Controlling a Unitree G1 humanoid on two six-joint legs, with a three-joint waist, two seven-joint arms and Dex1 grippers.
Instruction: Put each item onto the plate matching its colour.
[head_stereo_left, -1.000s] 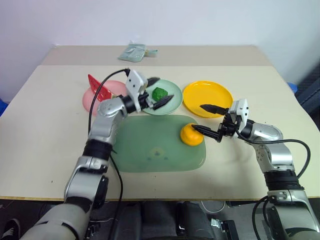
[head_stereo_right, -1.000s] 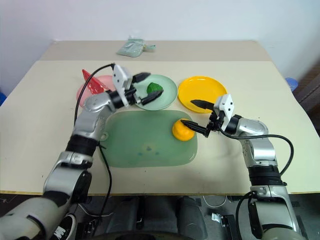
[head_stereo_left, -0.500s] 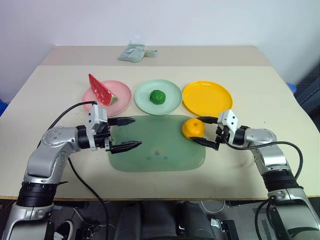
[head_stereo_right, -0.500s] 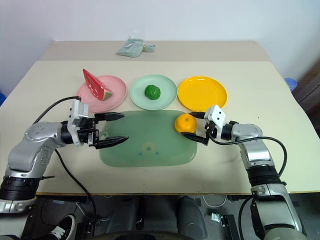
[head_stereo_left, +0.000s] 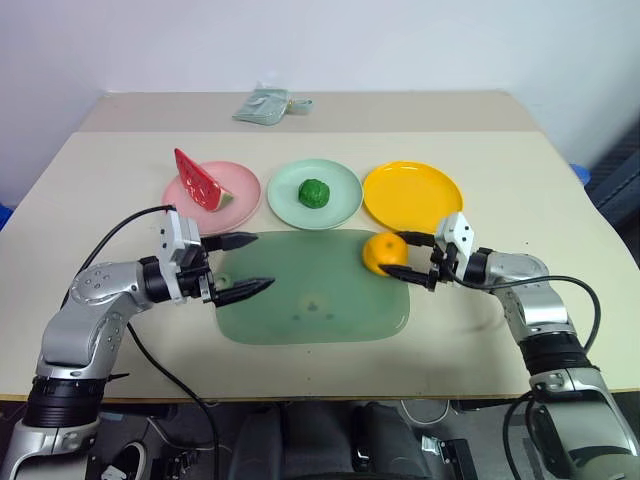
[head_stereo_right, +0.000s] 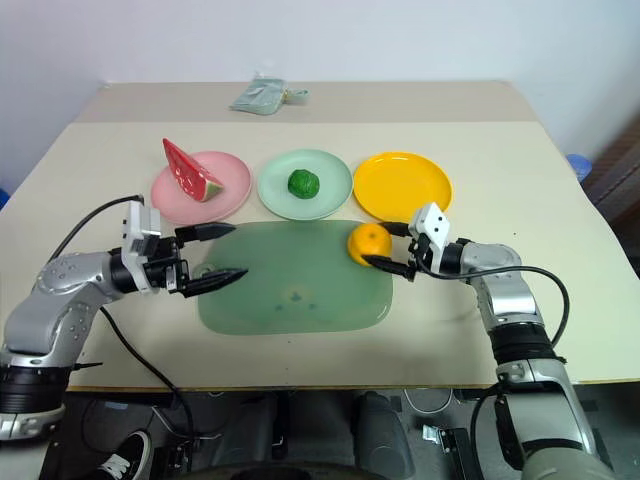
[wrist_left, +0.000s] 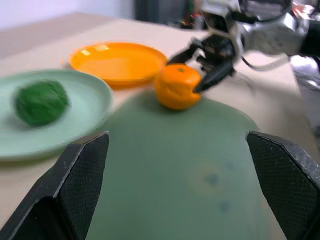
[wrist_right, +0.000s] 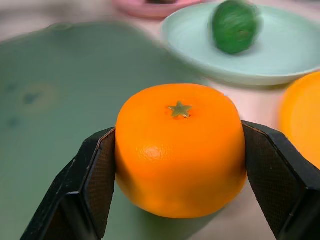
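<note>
Orange (wrist_right: 181, 156) betw. R hand (head_stereo_left: 408, 256) fingers

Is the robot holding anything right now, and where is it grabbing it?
Yes. The right tool squeezes the orange fruit by its two opposite sides. The left tool is open and holds nothing.

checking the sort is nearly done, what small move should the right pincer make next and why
Probably lift the orange fruit a little and carry it toward the yellow-orange plate. The right pincer is shut on it over the green mat, that plate is bare, and the watermelon wedge and green vegetable already sit on their plates.
</note>
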